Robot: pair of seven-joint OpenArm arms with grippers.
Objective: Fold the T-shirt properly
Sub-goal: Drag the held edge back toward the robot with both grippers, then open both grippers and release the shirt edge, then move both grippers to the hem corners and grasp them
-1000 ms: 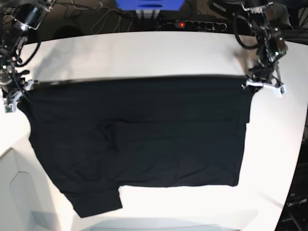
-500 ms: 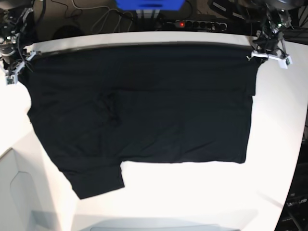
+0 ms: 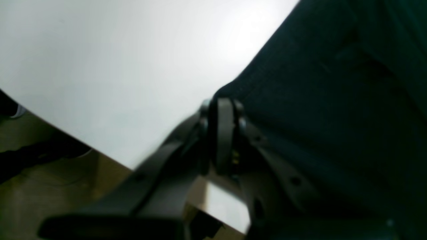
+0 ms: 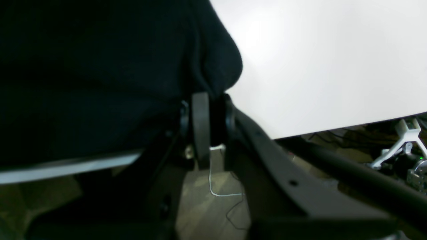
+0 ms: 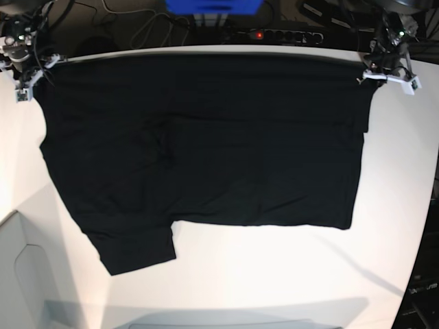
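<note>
The black T-shirt [image 5: 206, 144] hangs stretched between my two grippers over the white table [image 5: 288, 274], its top edge taut along the far table edge. One sleeve [image 5: 134, 250] droops at the lower left. My left gripper [image 5: 374, 74] at the top right is shut on the shirt's corner; in the left wrist view its jaws [image 3: 222, 110] pinch the black fabric [image 3: 333, 100]. My right gripper [image 5: 34, 68] at the top left is shut on the other corner; the right wrist view shows its jaws [image 4: 208, 100] clamped on cloth [image 4: 100, 66]. The collar tag is hidden.
A power strip [image 5: 278, 34] with a red light and a blue box [image 5: 212, 7] lie behind the table's far edge, with cables around them. A grey panel [image 5: 27, 274] sits at the lower left. Bare white table shows in front of and to the right of the shirt.
Both grippers have carried the shirt's top edge a little way to the far edge. The shirt has spread taller and its lower hem has moved away from the front.
</note>
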